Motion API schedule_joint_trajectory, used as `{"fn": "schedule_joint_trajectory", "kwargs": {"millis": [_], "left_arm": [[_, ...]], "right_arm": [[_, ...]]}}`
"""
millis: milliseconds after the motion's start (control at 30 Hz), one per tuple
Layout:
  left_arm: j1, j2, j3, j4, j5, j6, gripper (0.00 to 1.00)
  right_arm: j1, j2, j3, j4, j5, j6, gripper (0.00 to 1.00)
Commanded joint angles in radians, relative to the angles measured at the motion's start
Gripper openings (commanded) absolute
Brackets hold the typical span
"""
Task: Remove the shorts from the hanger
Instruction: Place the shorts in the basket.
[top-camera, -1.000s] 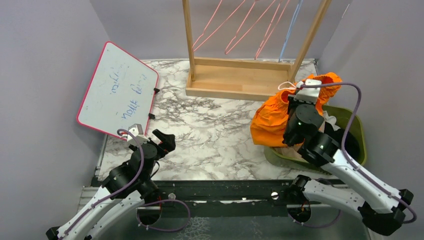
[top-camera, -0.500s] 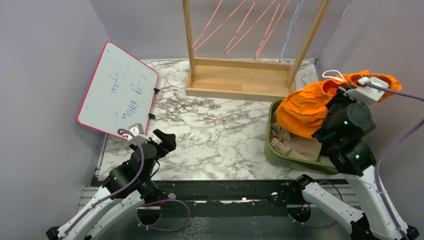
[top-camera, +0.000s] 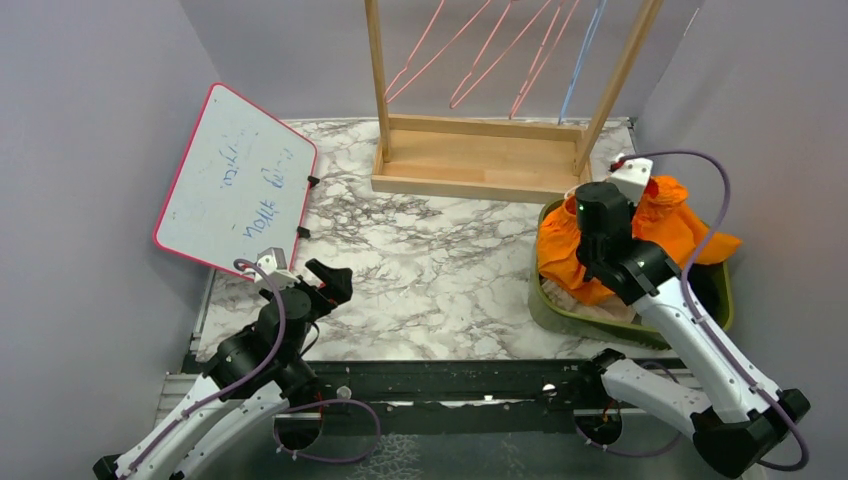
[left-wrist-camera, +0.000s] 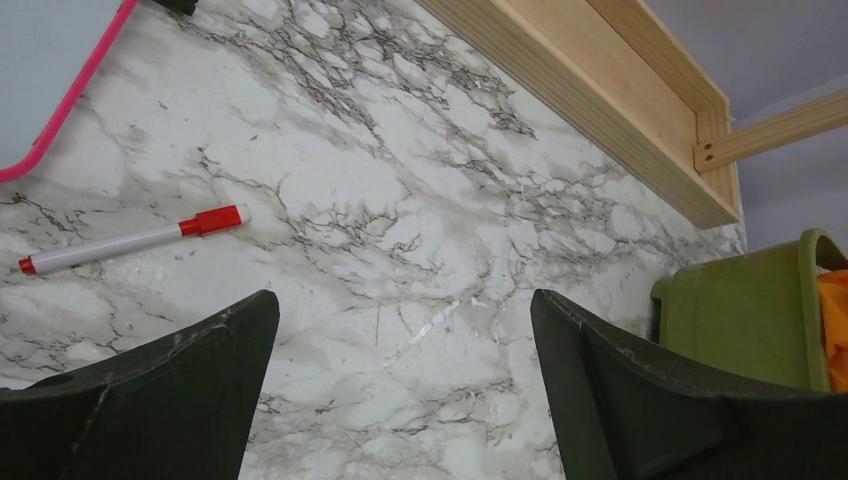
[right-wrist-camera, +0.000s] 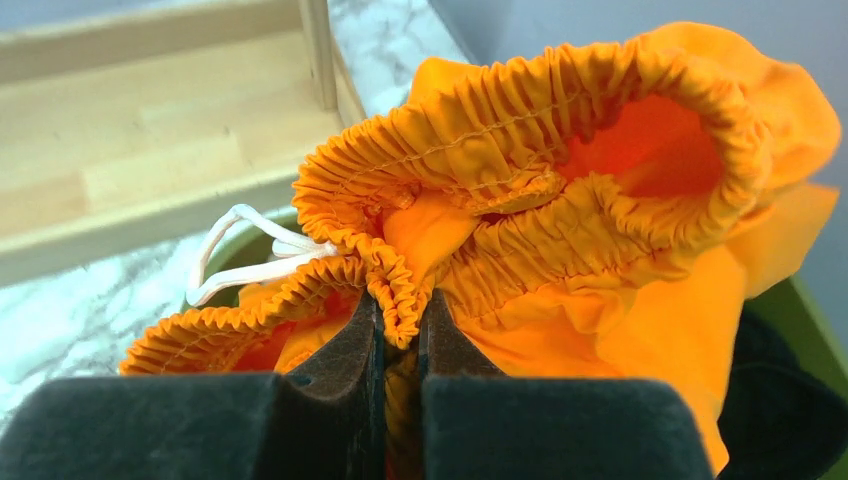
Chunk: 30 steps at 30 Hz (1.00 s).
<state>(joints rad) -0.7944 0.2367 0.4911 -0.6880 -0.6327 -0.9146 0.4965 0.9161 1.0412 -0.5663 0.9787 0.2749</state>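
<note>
The right fingers (right-wrist-camera: 350, 345) are pressed together on the gathered waistband of the orange shorts (right-wrist-camera: 560, 230), which are bunched over the green bin (top-camera: 722, 292) on the right of the counter (top-camera: 440, 260). The dropping-off step is judged to be in hand, and a release into the bin is called for next. The left fingers (left-wrist-camera: 200, 340) are spread above the counter. Beyond, no cloth is seen on the hangers (top-camera: 480, 60) of the wooden rack (top-camera: 470, 155).

orange shorts (top-camera: 685, 220) and the right arm (top-camera: 650, 290) cover most of the green bin (top-camera: 560, 318), hiding what lies beneath; hangers (top-camera: 456, 100) and wooden rack (top-camera: 377, 80) posts run off the top edge; writing on the whiteboard (top-camera: 235, 180) is too small to read.
</note>
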Motion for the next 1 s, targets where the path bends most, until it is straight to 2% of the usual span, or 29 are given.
{"fn": "schedule_joint_trajectory", "kwargs": {"millis": [0, 167, 267, 400, 433, 567, 633, 733, 833, 967], "left_arm": [[-0.008, -0.021, -0.009, 0.020, 0.026, 0.010, 0.99], [-0.009, -0.020, -0.010, 0.020, 0.022, 0.011, 0.99], [-0.010, -0.016, -0.005, 0.020, 0.021, 0.014, 0.99], [-0.011, -0.014, -0.009, 0.020, 0.010, 0.012, 0.99], [-0.011, -0.011, -0.009, 0.019, 0.006, 0.010, 0.99], [-0.011, 0.020, -0.004, 0.020, 0.004, 0.015, 0.99], [-0.011, 0.037, 0.003, 0.020, 0.004, 0.022, 0.99], [-0.011, 0.051, 0.010, 0.022, 0.010, 0.029, 0.99], [-0.011, 0.047, 0.010, 0.021, 0.025, 0.025, 0.99], [-0.012, 0.011, -0.002, 0.021, 0.043, 0.004, 0.99]], "right_arm": [[-0.001, -0.029, -0.014, -0.060, -0.010, 0.132, 0.04], [-0.001, -0.147, -0.029, -0.059, 0.118, 0.123, 0.05], [-0.001, -0.234, -0.014, -0.020, 0.160, 0.062, 0.05], [-0.001, -0.281, -0.082, 0.037, 0.165, 0.016, 0.06], [-0.002, -0.274, -0.098, 0.018, 0.145, 0.037, 0.06], [-0.001, -0.181, -0.138, -0.192, 0.012, 0.329, 0.05], [-0.004, -0.143, -0.188, -0.218, -0.074, 0.419, 0.05], [-0.030, -0.137, -0.282, -0.164, -0.173, 0.528, 0.07], [-0.111, -0.143, -0.368, -0.048, -0.281, 0.514, 0.06], [-0.238, -0.115, -0.451, 0.007, -0.373, 0.536, 0.08]]}}
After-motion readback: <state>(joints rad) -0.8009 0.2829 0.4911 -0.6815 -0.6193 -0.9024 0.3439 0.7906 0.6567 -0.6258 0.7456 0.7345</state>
